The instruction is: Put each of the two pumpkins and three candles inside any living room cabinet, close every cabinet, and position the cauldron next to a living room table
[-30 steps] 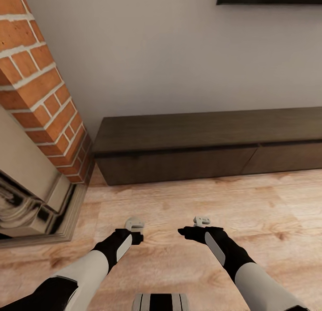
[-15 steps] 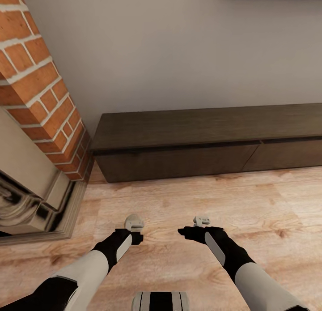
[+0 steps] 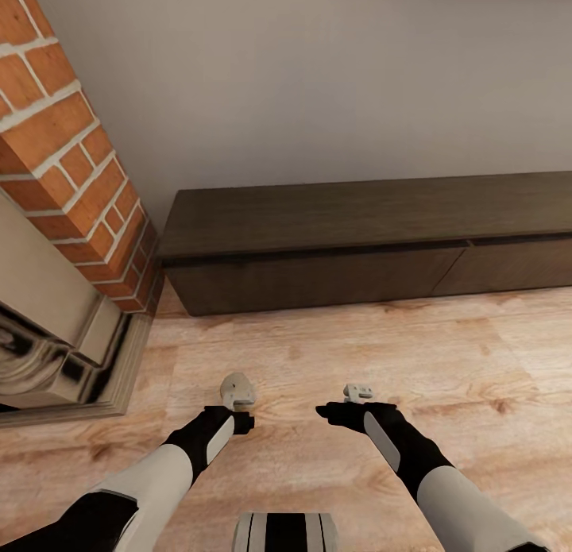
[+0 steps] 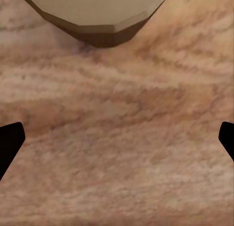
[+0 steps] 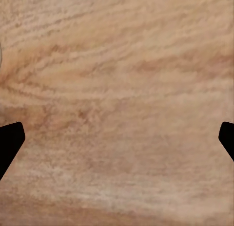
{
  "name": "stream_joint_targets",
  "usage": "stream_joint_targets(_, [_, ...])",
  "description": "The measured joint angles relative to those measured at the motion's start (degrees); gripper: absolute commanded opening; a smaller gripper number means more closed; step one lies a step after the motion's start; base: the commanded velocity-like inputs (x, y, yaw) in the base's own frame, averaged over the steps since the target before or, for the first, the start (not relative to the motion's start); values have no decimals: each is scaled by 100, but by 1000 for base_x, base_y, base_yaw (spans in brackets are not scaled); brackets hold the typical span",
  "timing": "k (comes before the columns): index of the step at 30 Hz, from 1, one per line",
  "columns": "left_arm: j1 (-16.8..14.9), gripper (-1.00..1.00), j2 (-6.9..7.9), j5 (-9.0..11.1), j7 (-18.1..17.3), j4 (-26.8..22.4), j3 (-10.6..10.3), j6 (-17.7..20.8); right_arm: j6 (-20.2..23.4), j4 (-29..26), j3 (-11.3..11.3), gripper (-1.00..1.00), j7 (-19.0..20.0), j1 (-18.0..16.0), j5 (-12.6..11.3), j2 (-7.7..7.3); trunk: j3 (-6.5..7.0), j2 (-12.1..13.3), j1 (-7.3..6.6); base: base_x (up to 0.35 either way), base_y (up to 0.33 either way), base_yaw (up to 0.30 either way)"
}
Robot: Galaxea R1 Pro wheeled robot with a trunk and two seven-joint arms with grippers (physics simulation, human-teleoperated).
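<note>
Cabinet (image 3: 318, 254) closed at my 12 o'clock, along the wall.
Both drawer fronts sit flush. Left pincer (image 3: 237, 391) and right pincer (image 3: 358, 392) spread wide, empty, over wood floor (image 3: 318, 353); brick fireplace (image 3: 71, 179) at 10 o'clock.

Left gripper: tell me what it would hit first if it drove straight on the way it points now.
Most likely the wood floor. The left gripper looks straight down at bare planks between its open fingers. A tan object sits off the line, at the frame edge.
</note>
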Motion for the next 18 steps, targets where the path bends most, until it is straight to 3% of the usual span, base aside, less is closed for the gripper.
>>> stream_joint_targets(4, [0, 100, 0, 0, 0, 0, 2, 0, -2, 0, 0, 100, 0, 0, 3, 0, 0, 0, -1, 56, 23, 0])
stream_joint_targets(12, [0, 100, 0, 0, 0, 0, 3, 0, -3, 0, 0, 100, 0, 1, 4, 0, 0, 0, -2, 236, 76, 0])
stream_joint_targets(18, [0, 100, 0, 0, 0, 0, 3, 0, -3, 0, 0, 100, 0, 2, 4, 0, 0, 0, 0, 35, 7, 0])
